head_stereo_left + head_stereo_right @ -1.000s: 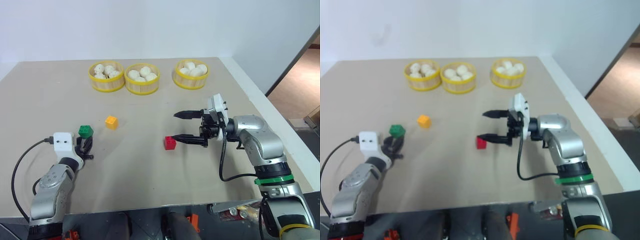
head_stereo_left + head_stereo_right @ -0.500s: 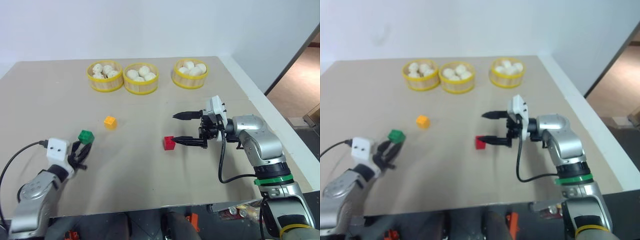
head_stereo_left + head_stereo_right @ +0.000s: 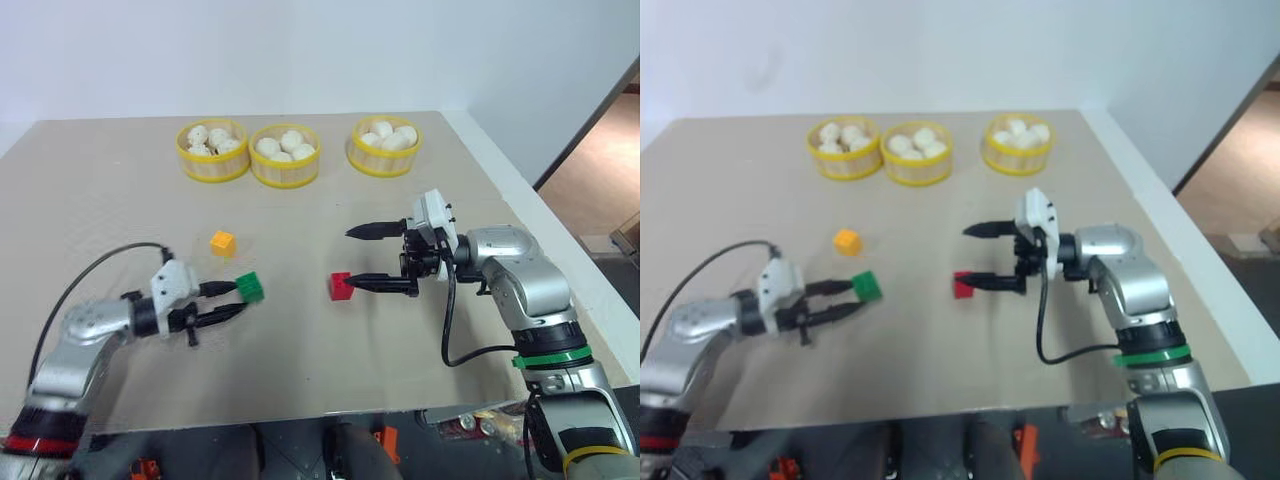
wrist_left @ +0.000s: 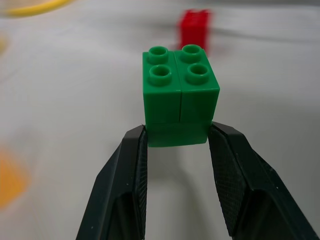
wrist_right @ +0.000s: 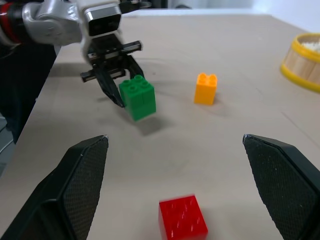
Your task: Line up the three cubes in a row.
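The table [image 3: 120,190] bears no readable writing. The right gripper [image 3: 362,257], centre-right, gapes wide beside the red cube [image 3: 340,286]. The left gripper [image 3: 232,301], lower left, clamps the green cube [image 3: 249,288]; the orange cube [image 3: 222,243] sits just above.

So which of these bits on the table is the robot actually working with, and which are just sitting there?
Part of the job:
- green cube, pinched in the left claw and held clear of the table
- red cube, on the table by the open right claw
- orange-yellow cube, standing alone

Just lying about:
- three baskets of white buns along the far edge
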`<act>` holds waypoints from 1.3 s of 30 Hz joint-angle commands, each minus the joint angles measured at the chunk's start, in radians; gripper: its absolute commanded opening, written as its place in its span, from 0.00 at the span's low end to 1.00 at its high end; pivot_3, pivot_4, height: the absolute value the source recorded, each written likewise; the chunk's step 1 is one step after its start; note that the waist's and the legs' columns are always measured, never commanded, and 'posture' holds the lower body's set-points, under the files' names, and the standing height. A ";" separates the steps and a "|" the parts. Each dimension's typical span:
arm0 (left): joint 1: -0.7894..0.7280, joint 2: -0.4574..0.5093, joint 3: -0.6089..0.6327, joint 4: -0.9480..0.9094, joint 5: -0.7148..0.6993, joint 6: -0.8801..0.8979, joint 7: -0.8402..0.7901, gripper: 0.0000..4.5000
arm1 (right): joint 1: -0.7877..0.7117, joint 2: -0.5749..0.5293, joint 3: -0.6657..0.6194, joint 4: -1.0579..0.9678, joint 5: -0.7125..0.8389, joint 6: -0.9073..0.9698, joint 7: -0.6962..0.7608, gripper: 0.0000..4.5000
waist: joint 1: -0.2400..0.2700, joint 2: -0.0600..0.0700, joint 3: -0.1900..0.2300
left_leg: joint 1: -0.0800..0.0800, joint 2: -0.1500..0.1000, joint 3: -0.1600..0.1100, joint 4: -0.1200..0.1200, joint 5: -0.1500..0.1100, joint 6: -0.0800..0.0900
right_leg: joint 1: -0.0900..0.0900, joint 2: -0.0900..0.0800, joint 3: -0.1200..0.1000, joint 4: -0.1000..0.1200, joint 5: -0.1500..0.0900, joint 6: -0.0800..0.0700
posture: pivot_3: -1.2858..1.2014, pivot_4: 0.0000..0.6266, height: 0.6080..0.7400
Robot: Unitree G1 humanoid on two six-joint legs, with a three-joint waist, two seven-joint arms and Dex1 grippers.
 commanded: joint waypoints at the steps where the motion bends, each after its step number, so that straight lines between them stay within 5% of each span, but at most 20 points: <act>1: -0.085 -0.022 -0.060 0.101 0.039 -0.055 -0.076 0.28 | 0.002 -0.025 -0.018 -0.060 0.025 0.016 0.009 1.00 | -0.002 0.000 0.000 | 0.000 0.000 0.001 0.000 0.000 0.000 | 0.000 0.001 0.001 0.000 0.000 0.000 | 0.52 0.24 1.00; 10: -0.298 -0.141 -0.151 0.328 0.123 -0.113 -0.109 0.28 | 0.025 -0.035 -0.029 -0.102 0.028 0.027 -0.030 1.00 | 0.000 0.000 0.000 | -0.001 0.000 0.000 0.001 0.000 0.001 | -0.001 0.002 0.002 0.001 0.000 0.001 | 0.52 0.24 1.00; 39: -0.352 -0.195 -0.190 0.492 0.248 -0.232 -0.108 0.28 | 0.083 -0.062 -0.046 -0.177 0.077 0.075 -0.086 1.00 | 0.001 0.000 0.000 | -0.002 0.000 -0.001 0.009 0.000 0.001 | 0.001 0.001 0.002 0.002 0.004 0.004 | 0.52 0.24 1.00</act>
